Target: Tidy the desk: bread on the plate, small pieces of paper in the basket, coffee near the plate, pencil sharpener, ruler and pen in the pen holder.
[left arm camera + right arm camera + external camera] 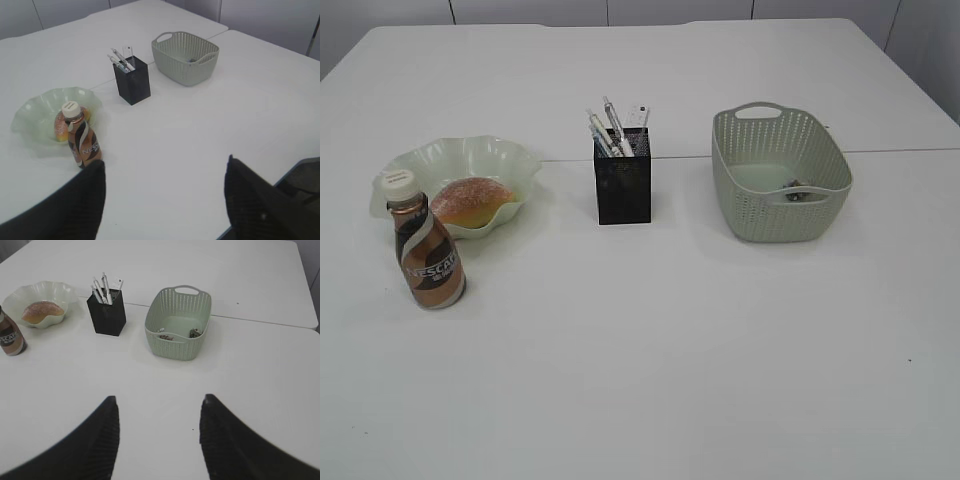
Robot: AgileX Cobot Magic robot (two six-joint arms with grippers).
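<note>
White desk (650, 360) holds everything, well ahead of both claws. Left claw (165, 200) and right claw (159, 435) gape apart, gripping nothing. Bread (470, 201) sits in the plate (420, 160); coffee (428, 255) (label reads NESCAFE) stands just beside it. Pens (610, 130) fill the holder (623, 188). Paper bits (177, 334) lie in the basket (780, 215).

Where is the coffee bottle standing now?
In the exterior view the coffee bottle stands upright at the left, just in front of the plate holding the bread.

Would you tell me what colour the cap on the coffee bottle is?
White, on the brown coffee bottle; the exterior view shows it best.
</note>
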